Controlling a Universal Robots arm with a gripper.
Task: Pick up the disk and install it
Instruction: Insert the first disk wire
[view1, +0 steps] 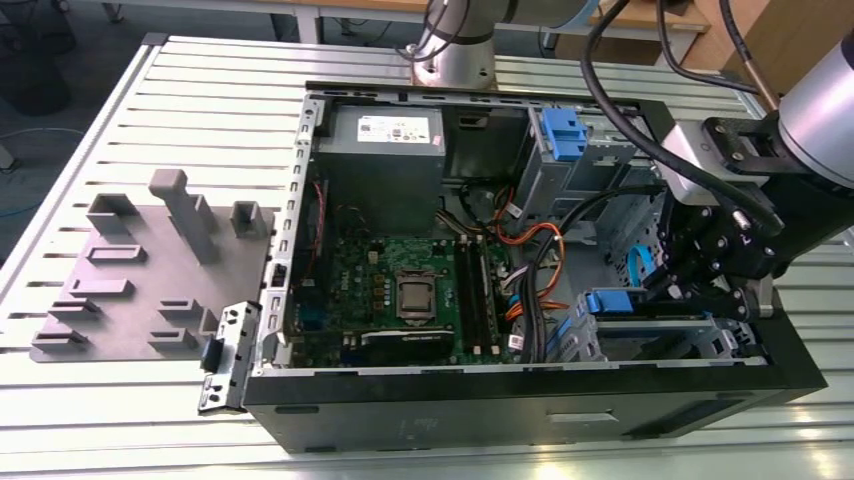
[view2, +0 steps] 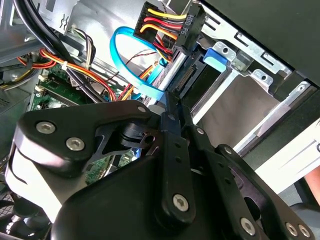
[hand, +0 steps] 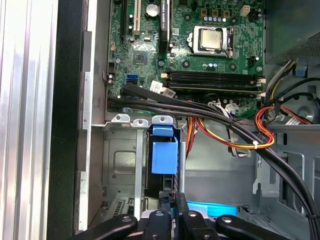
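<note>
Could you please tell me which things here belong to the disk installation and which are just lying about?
Job: disk sitting in the drive cage; tool, shut, beside it.
Lying about: motherboard; power supply box; grey fixture plate outside the case.

Slatted metal table (view1: 160, 90) bearing an open computer case (view1: 534, 400) and grey fixture plate (view1: 134, 290).

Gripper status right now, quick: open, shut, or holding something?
Gripper: fingers pressed together, nothing visibly between them, poised at the disk in the drive bay.
</note>
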